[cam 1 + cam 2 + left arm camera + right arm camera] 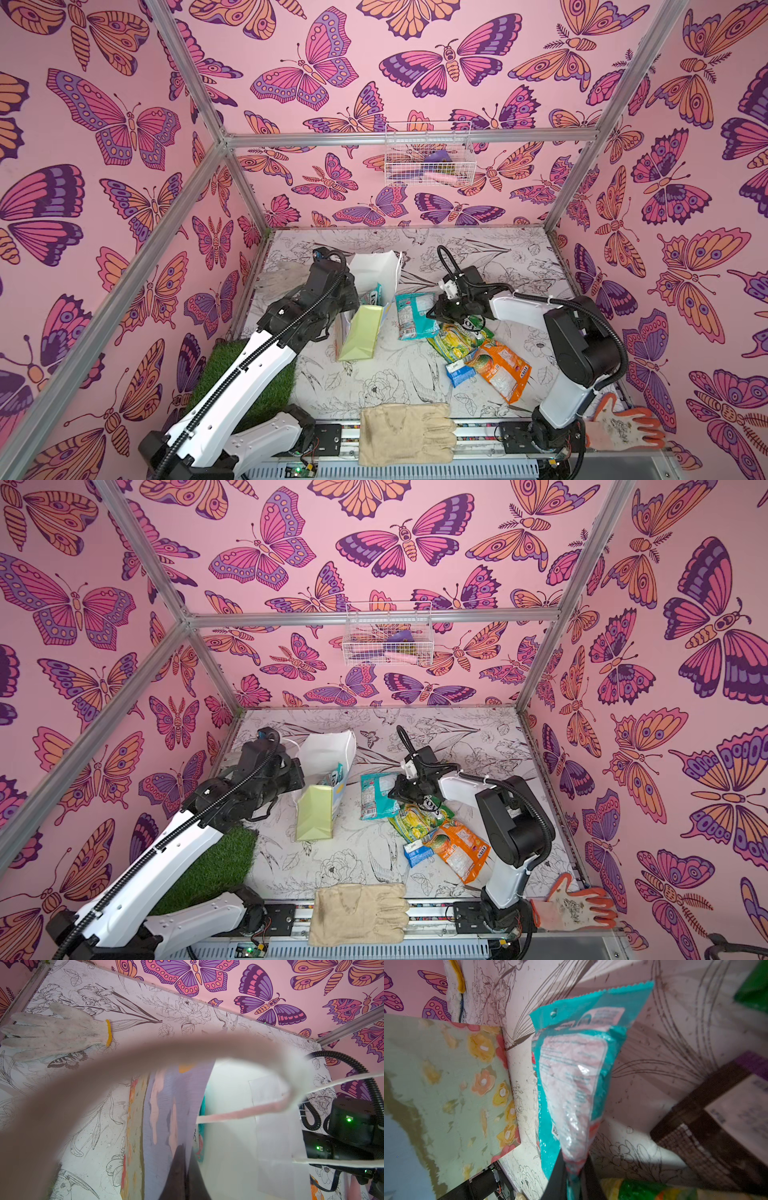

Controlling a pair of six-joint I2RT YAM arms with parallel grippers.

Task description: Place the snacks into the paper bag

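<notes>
Robot test cell, lab-like: aluminium frame (291,140), butterfly-print walls (316,70), two arms (249,365) bolted to base rail (473,434).

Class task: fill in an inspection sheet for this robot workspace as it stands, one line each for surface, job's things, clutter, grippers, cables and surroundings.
Surface: floral-print table; grass mat at front left corner.
Job's things: paper bag upright, bagged teal packet inside; outer teal packet, yellow-green packet, orange packet and small blue packet lie right of it.
Clutter: beige glove and orange-and-white glove at front edge; white knit glove at back left.
Grippers: left gripper jaws shut on the bag's wall; right gripper jaws shut on the outer teal packet's end.
Cables: black ribbed conduit along both arms.
Surroundings: butterfly walls, metal frame, wire basket on back wall.
</notes>
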